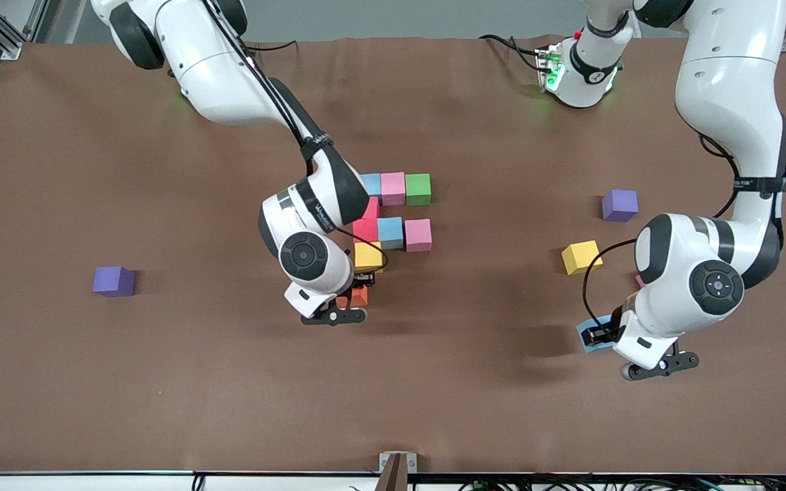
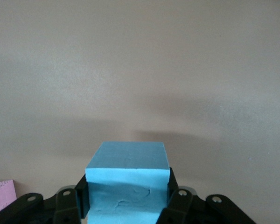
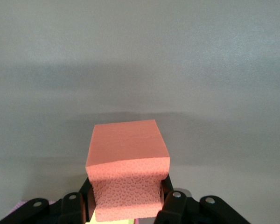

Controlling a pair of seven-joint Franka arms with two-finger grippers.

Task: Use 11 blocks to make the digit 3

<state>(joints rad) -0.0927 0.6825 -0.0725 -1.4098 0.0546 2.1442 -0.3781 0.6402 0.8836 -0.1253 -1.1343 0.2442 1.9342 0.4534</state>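
Several blocks form a partial figure mid-table: light blue (image 1: 370,184), pink (image 1: 393,188) and green (image 1: 418,189) in a row, a red one (image 1: 372,206) half hidden by the right arm, then red (image 1: 365,230), light blue (image 1: 390,232), pink (image 1: 418,234), and yellow (image 1: 368,256). My right gripper (image 1: 355,296) (image 3: 126,198) is shut on an orange block (image 1: 359,296) (image 3: 126,172), in the air by that yellow block, on its side nearer the front camera. My left gripper (image 1: 599,334) (image 2: 128,198) is shut on a light blue block (image 1: 593,336) (image 2: 128,179) over the table at the left arm's end.
A loose yellow block (image 1: 581,257) and a purple cube (image 1: 620,205) lie toward the left arm's end. Another purple cube (image 1: 114,281) lies toward the right arm's end. A pink block (image 2: 2,197) shows beside the left gripper, mostly hidden under the left arm (image 1: 639,280).
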